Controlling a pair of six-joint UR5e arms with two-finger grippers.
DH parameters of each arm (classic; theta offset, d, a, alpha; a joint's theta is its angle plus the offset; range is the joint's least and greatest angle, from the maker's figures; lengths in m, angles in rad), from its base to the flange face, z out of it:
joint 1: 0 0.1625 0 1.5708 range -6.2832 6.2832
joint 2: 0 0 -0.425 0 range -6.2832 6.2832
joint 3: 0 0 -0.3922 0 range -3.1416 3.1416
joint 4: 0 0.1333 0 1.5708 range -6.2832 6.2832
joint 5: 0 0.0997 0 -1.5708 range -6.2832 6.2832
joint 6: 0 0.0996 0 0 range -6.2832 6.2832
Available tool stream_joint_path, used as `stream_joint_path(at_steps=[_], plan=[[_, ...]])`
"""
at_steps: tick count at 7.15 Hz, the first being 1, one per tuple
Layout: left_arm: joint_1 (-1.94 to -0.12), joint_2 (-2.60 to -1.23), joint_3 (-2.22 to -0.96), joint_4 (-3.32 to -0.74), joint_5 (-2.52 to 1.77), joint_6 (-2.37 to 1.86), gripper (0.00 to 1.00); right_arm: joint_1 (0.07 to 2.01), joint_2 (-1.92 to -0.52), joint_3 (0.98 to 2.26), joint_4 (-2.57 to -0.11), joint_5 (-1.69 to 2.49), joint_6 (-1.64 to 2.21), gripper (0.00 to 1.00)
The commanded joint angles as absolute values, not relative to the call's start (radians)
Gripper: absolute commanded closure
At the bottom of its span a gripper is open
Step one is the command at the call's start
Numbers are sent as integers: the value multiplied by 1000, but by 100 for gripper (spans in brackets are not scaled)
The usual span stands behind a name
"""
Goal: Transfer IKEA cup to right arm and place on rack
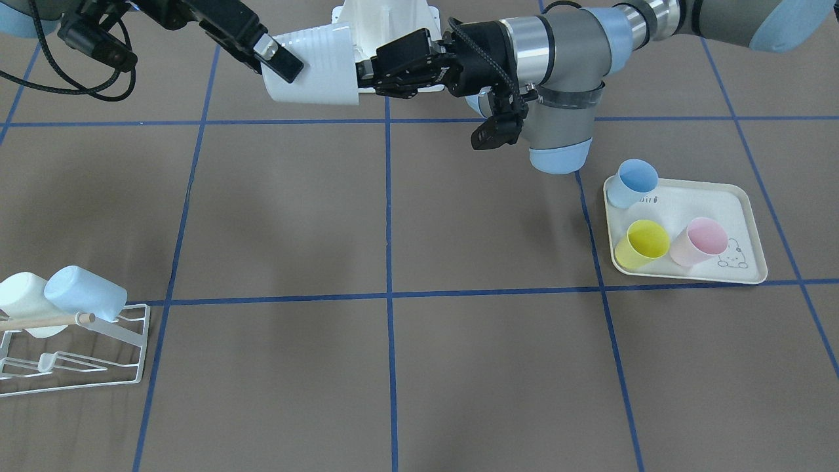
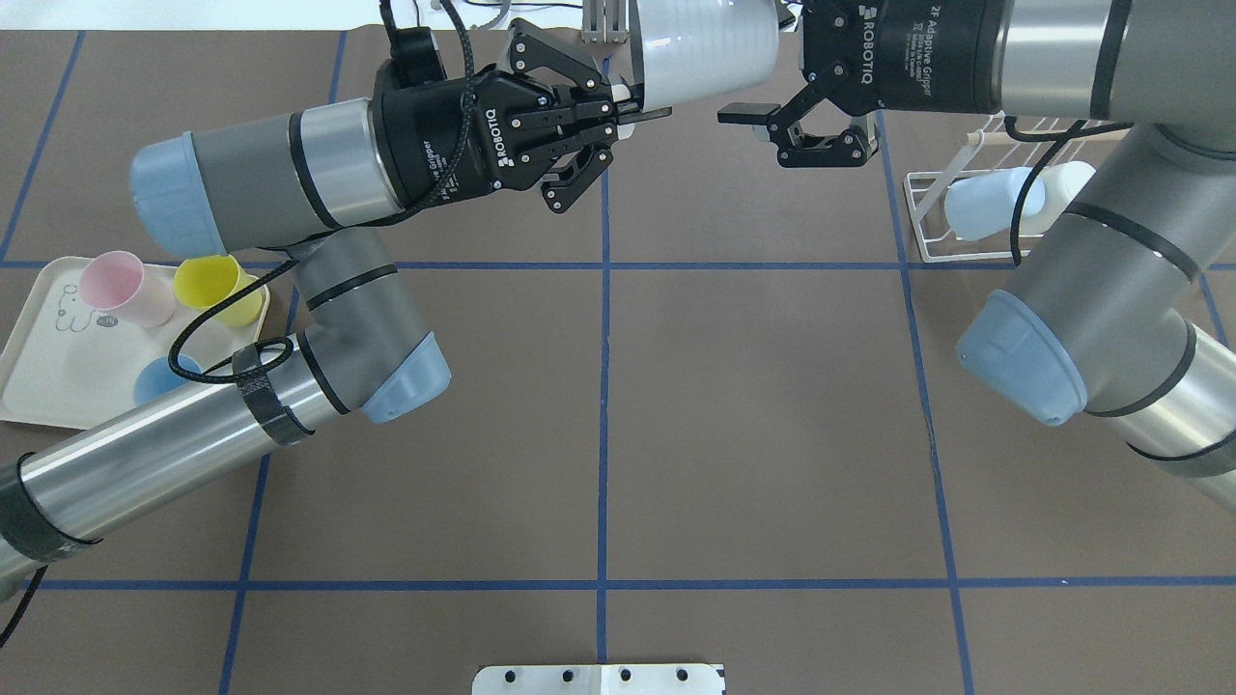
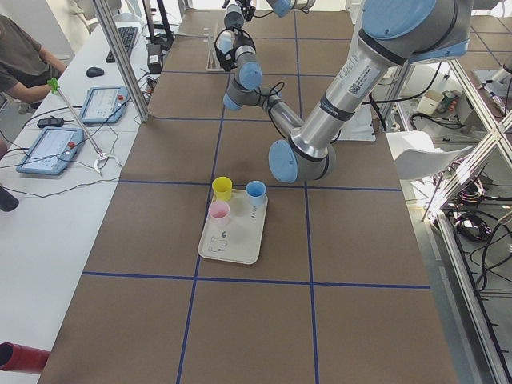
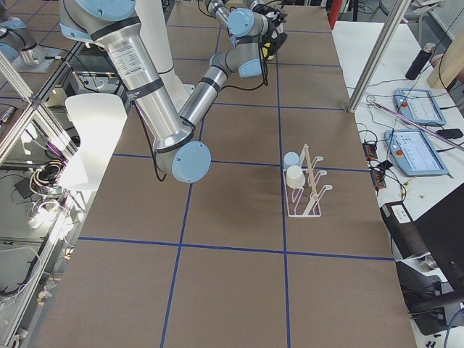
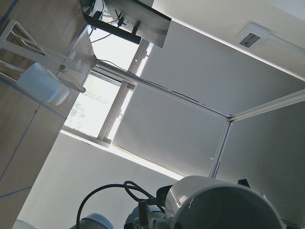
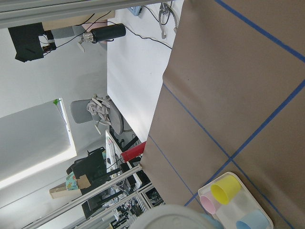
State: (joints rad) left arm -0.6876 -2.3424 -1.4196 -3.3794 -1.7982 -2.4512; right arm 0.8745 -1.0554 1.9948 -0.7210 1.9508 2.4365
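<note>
Brown matting (image 1: pixel 491 367) gridded in blue tape (image 1: pixel 388 216), front view: up by the robot's base (image 1: pixel 387 13) the white ribbed plastic cup (image 1: pixel 318 69) hangs sideways, rim pinched in the left gripper (image 1: pixel 366 73) so its body is offered to the right gripper (image 1: pixel 288 65), spread wide astride it. Overhead, a sliver shows between finger and cup, so probably no grip yet; the white wire rack (image 2: pixel 917 224) stands well apart.

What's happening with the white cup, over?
Left gripper shut on white cup, at rim, midair. Right gripper straddles it, grip unclear. Rack holds two cups.
</note>
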Motion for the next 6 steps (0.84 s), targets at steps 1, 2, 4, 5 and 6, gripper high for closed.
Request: stream_joint_path(at_steps=[1,2,4,5,6], plan=[[-687,-2344,-1419,-3378,-1798,-2451,100,873,-1055,1994,-698,1939,2479,52],[-687,-2344,-1419,-3378,-1799,-2451,79,871,-1055,1996,-698,1939,2482,91],[-687,-2344,-1420,-3376,-1799,-2453,34,870,-1057,1996,-698,1939,2482,100],[-687,-2344,-1420,-3376,-1799,-2450,32,868,-1057,1996,-698,1939,2480,100],[-689,-2341,-1424,-3378,-1801,-2441,31,870,-1058,1996,-698,1939,2477,100]])
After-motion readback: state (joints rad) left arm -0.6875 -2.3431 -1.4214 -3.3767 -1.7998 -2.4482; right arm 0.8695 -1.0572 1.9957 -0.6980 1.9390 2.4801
